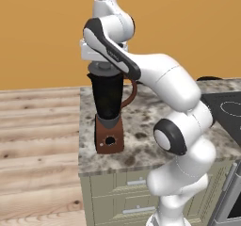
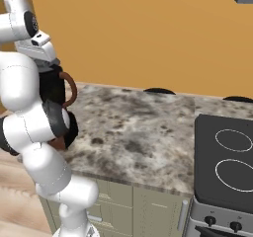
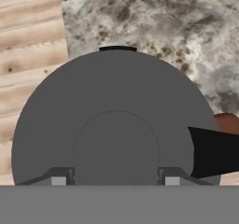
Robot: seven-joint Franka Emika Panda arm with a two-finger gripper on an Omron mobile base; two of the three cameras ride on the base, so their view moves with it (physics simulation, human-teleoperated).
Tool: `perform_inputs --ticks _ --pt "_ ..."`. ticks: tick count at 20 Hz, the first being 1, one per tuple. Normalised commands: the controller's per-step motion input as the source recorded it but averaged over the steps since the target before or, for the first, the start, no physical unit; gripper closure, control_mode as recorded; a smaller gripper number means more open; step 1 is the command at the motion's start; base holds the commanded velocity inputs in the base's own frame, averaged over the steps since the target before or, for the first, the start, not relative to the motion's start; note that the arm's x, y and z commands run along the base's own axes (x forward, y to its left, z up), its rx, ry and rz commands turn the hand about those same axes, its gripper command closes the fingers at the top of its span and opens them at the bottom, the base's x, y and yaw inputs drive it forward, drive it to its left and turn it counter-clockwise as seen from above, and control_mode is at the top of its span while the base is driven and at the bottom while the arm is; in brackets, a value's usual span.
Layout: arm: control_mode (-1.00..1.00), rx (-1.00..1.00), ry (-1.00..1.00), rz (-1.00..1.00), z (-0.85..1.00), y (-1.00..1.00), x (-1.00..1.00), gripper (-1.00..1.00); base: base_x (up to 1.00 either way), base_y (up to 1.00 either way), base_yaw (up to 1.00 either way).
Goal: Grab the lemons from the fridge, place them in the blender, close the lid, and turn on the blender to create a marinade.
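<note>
Lid (image 3: 116, 125) sits on top of blender (image 1: 108, 109), which stands at the counter's (image 2: 148, 127) left end, near the edge. Gripper (image 3: 115, 180) hangs directly over the lid, its 2 fingertips (image 3: 59, 180) straddling the raised centre knob. Whether the fingers press the knob or stand just clear: cannot tell.

Matt grey lid (image 3: 116, 120), speckled stone counter (image 2: 148, 127), wood-plank floor (image 1: 37, 126).
</note>
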Motion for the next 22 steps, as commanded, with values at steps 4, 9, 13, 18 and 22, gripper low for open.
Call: perform_inputs --ticks 4,9,13,18,22 --pt "-1.00 0.00 -0.07 0.00 -0.04 0.00 0.31 1.00 0.00 0.00 0.00" --pt "-1.00 -0.02 0.01 0.01 -0.28 -0.01 0.02 1.00 0.00 0.00 0.00" --pt "-1.00 -0.01 0.10 0.03 -0.10 -0.04 0.00 1.00 0.00 0.00 0.00" --pt "-1.00 0.00 0.02 0.00 0.00 0.00 -0.01 1.00 0.00 0.00 0.00" --pt "-1.00 0.00 0.07 0.00 0.01 0.00 0.00 1.00 0.00 0.00 0.00"
